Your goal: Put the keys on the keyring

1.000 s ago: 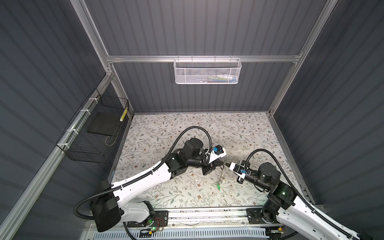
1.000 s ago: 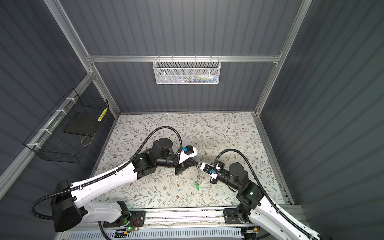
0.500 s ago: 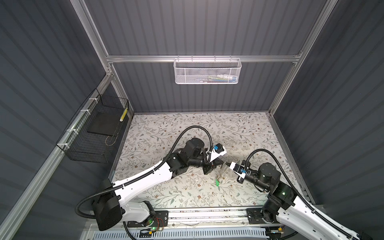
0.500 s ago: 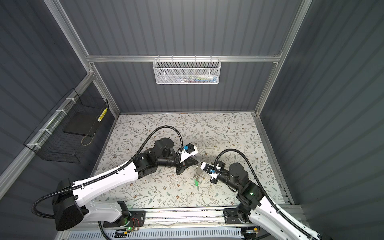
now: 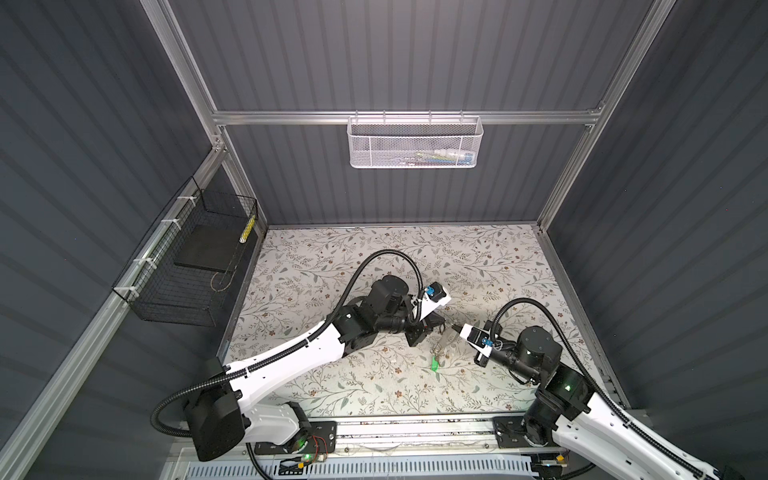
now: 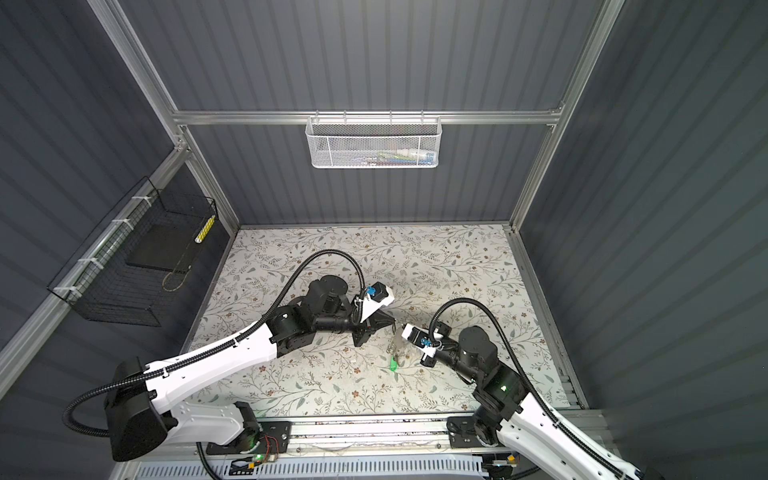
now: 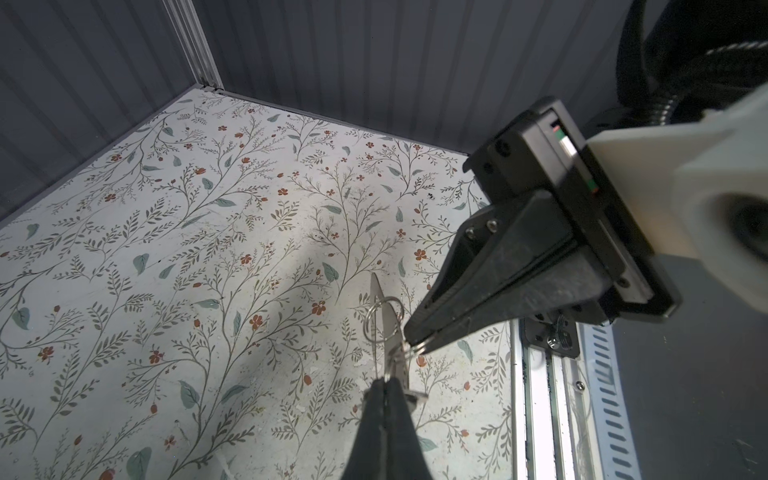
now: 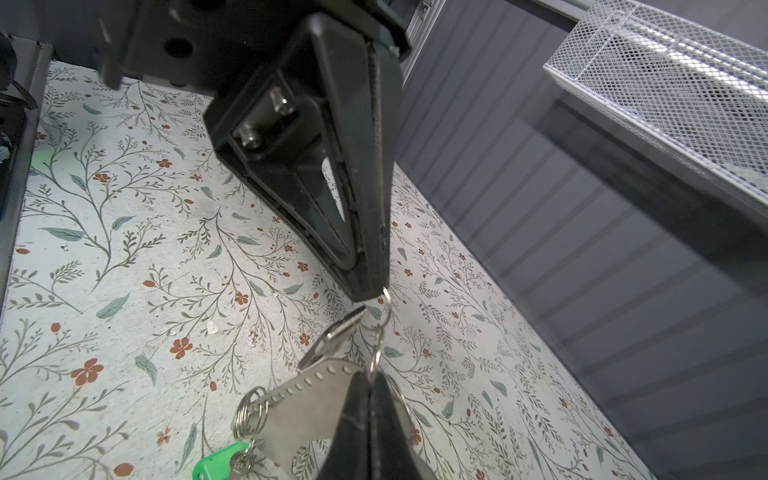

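Near the table's front middle, my two grippers meet tip to tip. In the right wrist view my right gripper [image 8: 371,384] is shut on a metal ring of the grey keyring [image 8: 299,409], a flat plate with a row of small holes. My left gripper [image 8: 370,293] is shut on the small ring of a silver key [image 8: 332,336] that hangs beside the plate. A green-tagged key [image 8: 216,461] dangles from rings at the plate's other end. In both top views the green tag [image 5: 434,365] [image 6: 393,363] hangs below the plate [image 5: 446,338]. No black tag shows.
A white mesh basket [image 5: 413,141] hangs on the back wall. A black wire basket [image 5: 187,266] is fixed to the left wall. The floral table top [image 5: 478,257] ends at a metal rail [image 5: 415,428] along the front edge.
The green tag has shifted slightly up and to the left. Both grippers stay shut and close together.
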{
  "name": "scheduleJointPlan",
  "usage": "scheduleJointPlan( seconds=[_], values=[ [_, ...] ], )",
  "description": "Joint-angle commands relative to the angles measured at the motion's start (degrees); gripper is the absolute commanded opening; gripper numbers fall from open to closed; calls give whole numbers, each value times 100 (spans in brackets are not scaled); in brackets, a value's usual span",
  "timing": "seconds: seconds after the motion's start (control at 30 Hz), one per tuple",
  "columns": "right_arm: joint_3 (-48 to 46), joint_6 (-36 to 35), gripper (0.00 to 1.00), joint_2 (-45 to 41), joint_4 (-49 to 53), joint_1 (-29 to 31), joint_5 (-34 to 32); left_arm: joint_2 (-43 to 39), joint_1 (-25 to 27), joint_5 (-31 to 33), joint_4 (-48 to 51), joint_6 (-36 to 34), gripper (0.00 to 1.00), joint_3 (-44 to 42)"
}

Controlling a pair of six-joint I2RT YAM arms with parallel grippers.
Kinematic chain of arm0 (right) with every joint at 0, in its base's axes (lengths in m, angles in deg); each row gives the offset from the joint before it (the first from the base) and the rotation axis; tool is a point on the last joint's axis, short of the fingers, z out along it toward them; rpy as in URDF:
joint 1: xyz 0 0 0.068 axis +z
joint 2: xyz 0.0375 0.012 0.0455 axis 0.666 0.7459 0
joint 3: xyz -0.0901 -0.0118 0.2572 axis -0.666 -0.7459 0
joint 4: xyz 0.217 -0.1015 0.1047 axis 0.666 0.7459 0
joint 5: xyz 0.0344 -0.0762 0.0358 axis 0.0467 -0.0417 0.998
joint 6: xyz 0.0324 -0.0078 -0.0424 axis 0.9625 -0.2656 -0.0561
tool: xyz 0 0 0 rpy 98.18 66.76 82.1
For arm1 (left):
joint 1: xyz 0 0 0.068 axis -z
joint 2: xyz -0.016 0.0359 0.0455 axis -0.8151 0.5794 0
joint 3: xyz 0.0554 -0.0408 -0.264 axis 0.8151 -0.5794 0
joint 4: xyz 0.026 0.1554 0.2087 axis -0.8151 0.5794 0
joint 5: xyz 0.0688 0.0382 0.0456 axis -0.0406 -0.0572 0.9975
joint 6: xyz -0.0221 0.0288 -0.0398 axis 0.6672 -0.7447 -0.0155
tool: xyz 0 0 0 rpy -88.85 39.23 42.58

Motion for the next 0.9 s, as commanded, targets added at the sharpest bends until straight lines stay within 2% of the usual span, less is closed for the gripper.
scheduleJointPlan(
  seconds=[0.0, 0.17, 0.3, 0.33, 0.37, 0.43, 0.53, 0.63, 0.73, 0.87],
  values=[
    [-122, 144, 0, -230, -453, 41, 163, 39, -50, 26, -131, 110, 0, -59],
    [-218, 241, 0, -366, -715, 37, 260, 147, -61, -438, 122, 44, 0, -32],
    [-183, 294, 0, -305, -779, 37, 434, 267, -92, -490, 453, -75, 0, 142],
    [-187, 321, 0, -288, -822, 32, 468, 268, -109, -501, 517, -115, 3, 162],
    [-192, 332, 0, -272, -855, 30, 516, 252, -134, -510, 566, -162, 10, 167],
    [-192, 381, 0, -208, -891, 22, 630, 200, -179, -484, 645, -227, 30, 177],
    [-135, 433, 0, -60, -892, 13, 797, -23, -232, -483, 682, -483, 40, 158],
    [-82, 469, 0, 71, -930, 2, 900, -433, -239, -398, 474, -803, 47, -60],
    [-13, 499, 0, 192, -954, -13, 1205, -811, -241, -356, 359, -1104, 47, -205],
    [63, 543, 0, 307, -988, -30, 1387, -1052, -234, -826, 397, -1729, 47, -331]
  ],
)
